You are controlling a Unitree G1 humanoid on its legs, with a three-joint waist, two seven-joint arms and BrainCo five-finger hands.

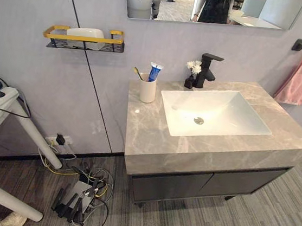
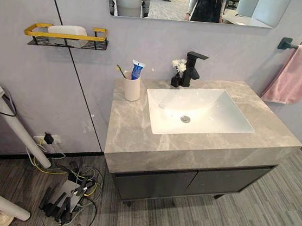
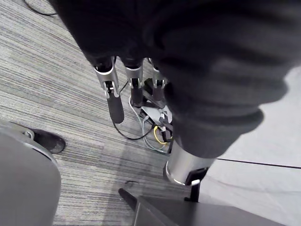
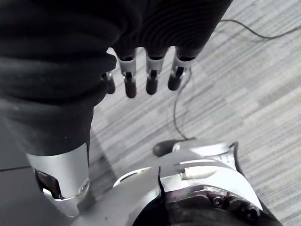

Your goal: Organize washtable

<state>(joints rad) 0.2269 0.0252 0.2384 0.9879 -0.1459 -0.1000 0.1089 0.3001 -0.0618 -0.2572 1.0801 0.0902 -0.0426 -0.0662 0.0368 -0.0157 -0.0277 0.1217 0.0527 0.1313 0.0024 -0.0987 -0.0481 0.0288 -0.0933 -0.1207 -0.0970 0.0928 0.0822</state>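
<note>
both hands hang low over the floor, left hand [image 3: 114, 89] and right hand [image 4: 150, 77] with fingers loosely straight and nothing held. ahead, the counter [image 1: 153, 140] carries a white cup [image 1: 147, 90] at its far left, with a toothbrush [image 1: 138, 73] and toothpaste [image 1: 154, 71] standing in it, just left of the sink [image 1: 237, 120]. a small flower [image 1: 193, 69] sits beside the black faucet [image 1: 206, 70]. the task looks barely begun: raise one hand slowly, approach the cup from the near side, and keep clear of the faucet.
</note>
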